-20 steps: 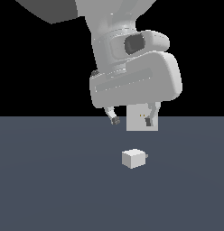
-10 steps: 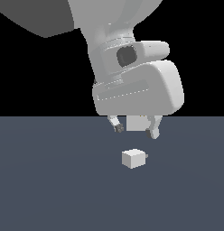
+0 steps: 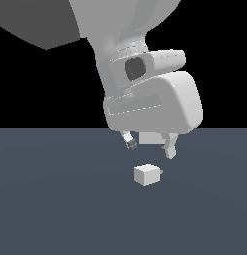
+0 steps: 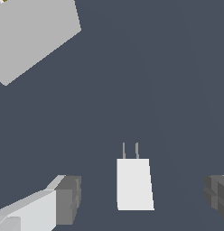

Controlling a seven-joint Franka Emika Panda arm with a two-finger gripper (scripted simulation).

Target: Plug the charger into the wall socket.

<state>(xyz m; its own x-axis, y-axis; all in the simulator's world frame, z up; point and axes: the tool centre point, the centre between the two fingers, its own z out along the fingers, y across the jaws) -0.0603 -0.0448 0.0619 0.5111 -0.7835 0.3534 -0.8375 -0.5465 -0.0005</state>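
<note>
Change: gripper point(image 3: 150, 148) has come lower toward the charger point(image 3: 147, 175), which has not moved.
Gripper: fingers point(image 4: 64, 200) spread wide, empty, above the charger without touching it.
Charger: lower centre of the exterior view, on the dark floor point(image 3: 56, 209), prongs point(image 4: 130, 150) pointing away.
Wall socket point(image 4: 35, 31): upper left of the wrist picture, well apart.

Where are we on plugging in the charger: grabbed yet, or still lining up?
Done: the gripper is open, just above the charger. In hand: nothing; in the wrist view the charger lies on the floor between the fingers, untouched, prongs showing. Left: descend, grip, carry it to the wall socket, which stands well apart, and insert.
</note>
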